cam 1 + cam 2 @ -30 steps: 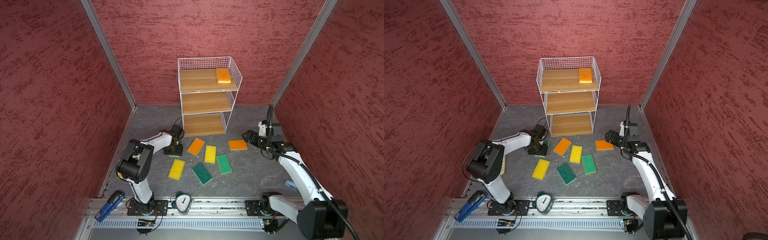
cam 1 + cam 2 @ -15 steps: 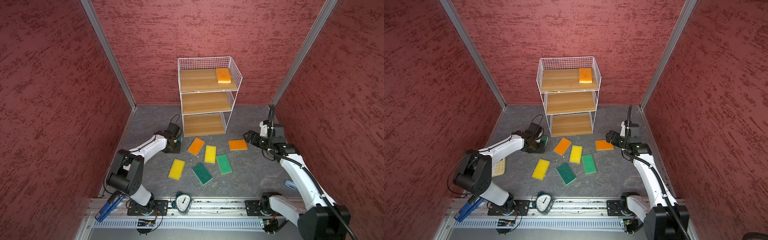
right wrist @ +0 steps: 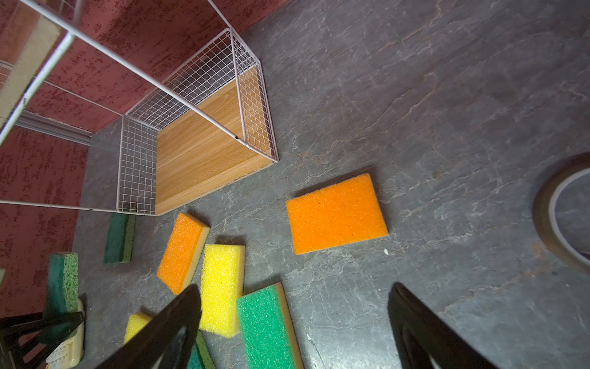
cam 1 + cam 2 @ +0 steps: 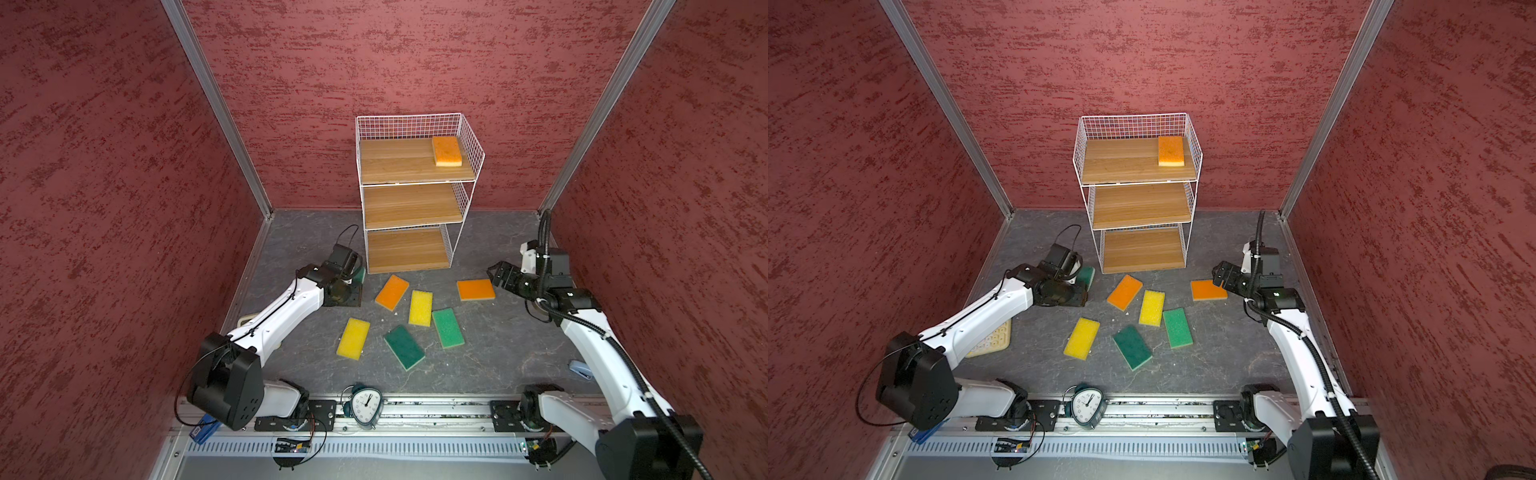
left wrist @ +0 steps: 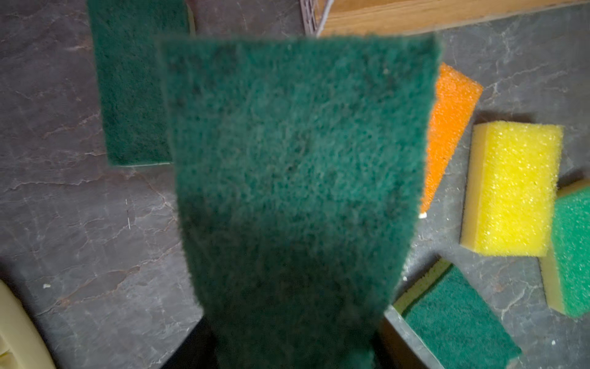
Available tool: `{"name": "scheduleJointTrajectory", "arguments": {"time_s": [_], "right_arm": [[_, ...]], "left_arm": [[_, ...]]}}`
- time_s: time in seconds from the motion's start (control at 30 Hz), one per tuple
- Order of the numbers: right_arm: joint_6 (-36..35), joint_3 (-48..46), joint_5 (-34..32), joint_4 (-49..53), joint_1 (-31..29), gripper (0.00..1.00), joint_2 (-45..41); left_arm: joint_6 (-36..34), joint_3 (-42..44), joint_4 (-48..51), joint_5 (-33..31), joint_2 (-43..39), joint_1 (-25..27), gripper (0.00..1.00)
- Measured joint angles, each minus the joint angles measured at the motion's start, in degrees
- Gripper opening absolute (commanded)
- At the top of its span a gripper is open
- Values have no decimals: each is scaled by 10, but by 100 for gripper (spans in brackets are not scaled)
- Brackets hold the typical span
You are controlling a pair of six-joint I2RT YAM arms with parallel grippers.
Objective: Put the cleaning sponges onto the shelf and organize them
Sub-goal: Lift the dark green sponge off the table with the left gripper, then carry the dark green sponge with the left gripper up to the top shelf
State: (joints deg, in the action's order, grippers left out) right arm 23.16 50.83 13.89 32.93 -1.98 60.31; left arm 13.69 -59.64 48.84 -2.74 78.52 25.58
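Observation:
My left gripper (image 5: pixel 290 351) holds a dark green sponge (image 5: pixel 297 179) that fills the left wrist view and hides the jaws. In the right wrist view this sponge (image 3: pixel 62 282) stands upright, left of the shelf (image 4: pixel 409 253). Another dark green sponge (image 3: pixel 119 238) lies at the shelf's front corner. One orange sponge (image 4: pixel 446 151) rests on the top board. On the floor lie two orange (image 4: pixel 392 292) (image 4: pixel 476 289), two yellow (image 4: pixel 420 307) (image 4: pixel 353 338) and two green sponges (image 4: pixel 448 328) (image 4: pixel 404 347). My right gripper (image 4: pixel 496 276) hangs open beside the right orange sponge.
A clock (image 4: pixel 365 409) stands at the front rail. A cream calculator (image 4: pixel 992 338) lies under my left arm. A tape roll (image 3: pixel 565 217) and a small blue item (image 4: pixel 579 369) lie on the right. Red walls close in three sides.
My left arm has risen, and its gripper has shifted back towards the shelf with the green sponge. The right gripper has barely moved.

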Motion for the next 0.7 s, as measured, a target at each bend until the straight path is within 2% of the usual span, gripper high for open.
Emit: {"name": "scheduleJointTrajectory", "arguments": {"time_s": [0.47,0.7], "right_arm": [[2,20,5,8,0,93,-8],[2,23,15,9,0,93,-7]], "left_arm": [[20,-140,104,-68,-70,113,62],[30,-264,154,-110,-49,175,64]]}}
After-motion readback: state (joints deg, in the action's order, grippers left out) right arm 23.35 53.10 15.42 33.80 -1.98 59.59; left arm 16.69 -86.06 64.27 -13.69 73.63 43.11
